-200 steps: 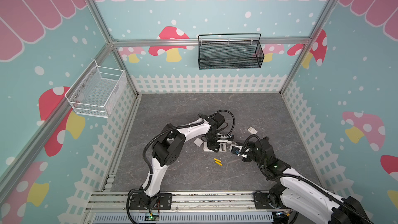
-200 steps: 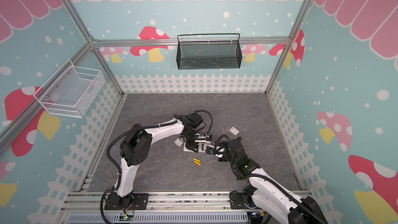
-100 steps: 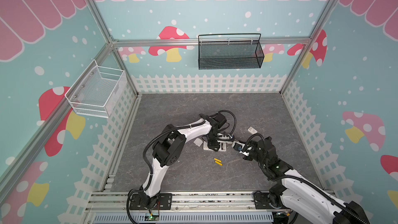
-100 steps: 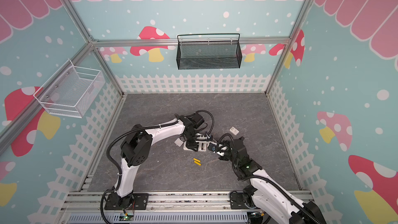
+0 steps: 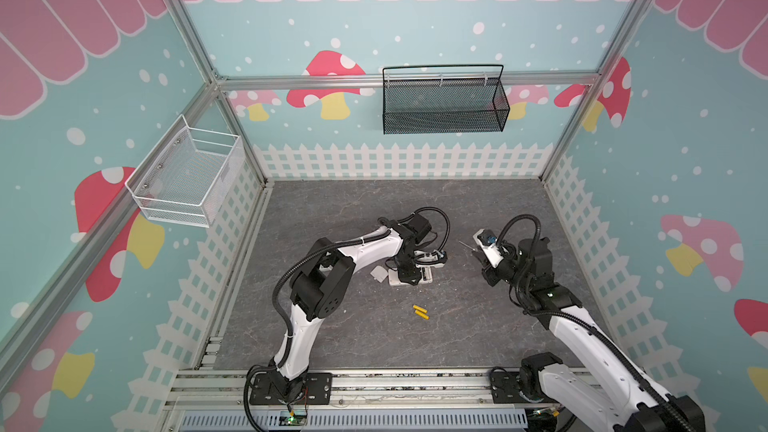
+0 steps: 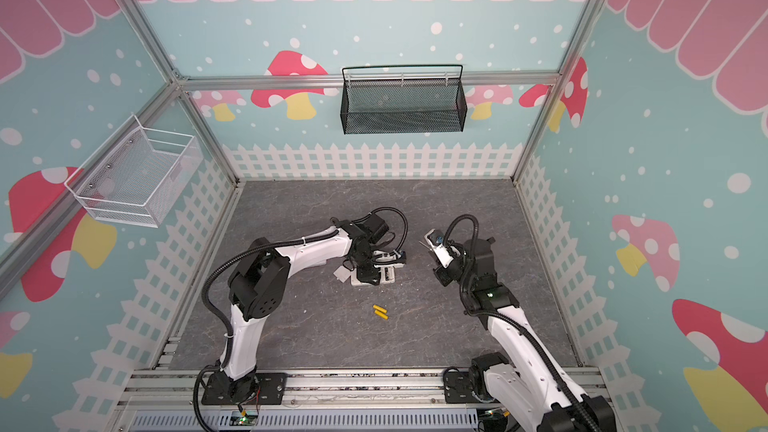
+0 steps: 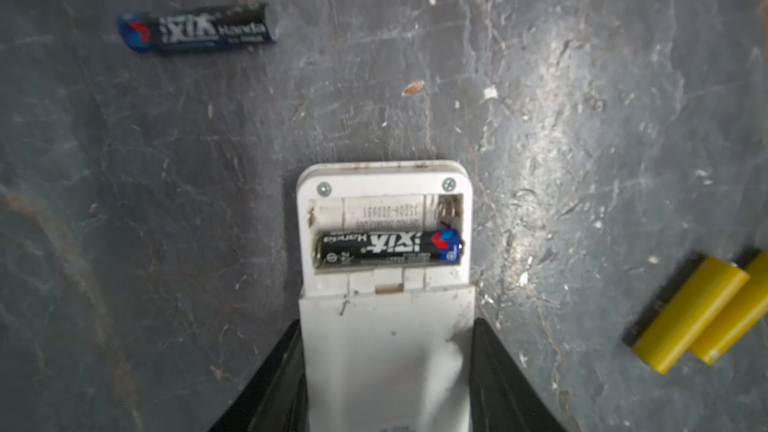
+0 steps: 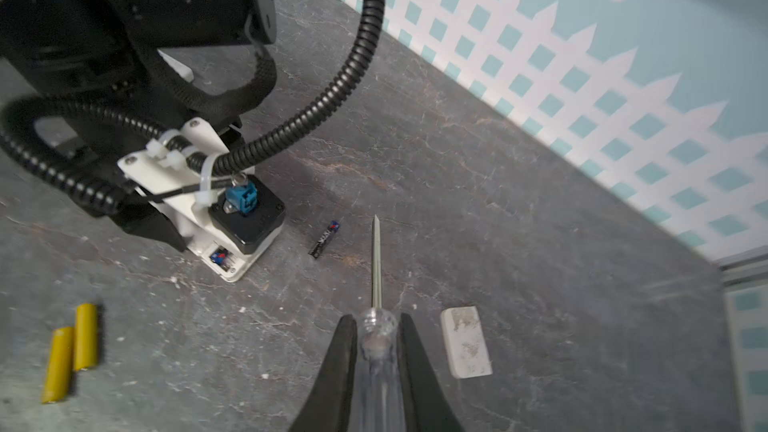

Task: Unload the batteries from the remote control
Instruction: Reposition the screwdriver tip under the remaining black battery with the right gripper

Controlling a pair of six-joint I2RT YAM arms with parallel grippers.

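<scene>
Left end effector clamps the remote; one black battery sits inside it. Right end effector grips a screwdriver.

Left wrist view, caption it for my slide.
Left hand holding the white remote, one black battery in its open bay, a loose battery on the mat, two yellow batteries nearby.

Light: bright, even and soft in both top views, falling from above.
Shadows: faint, short, under the arms on the tabletop.
Glare: pale sheen on the tabletop between the remote and the yellow batteries, left wrist view.
Blur: black battery soft; screwdriver handle out of focus.
Distortion: frame posts lean outward in top views.
</scene>
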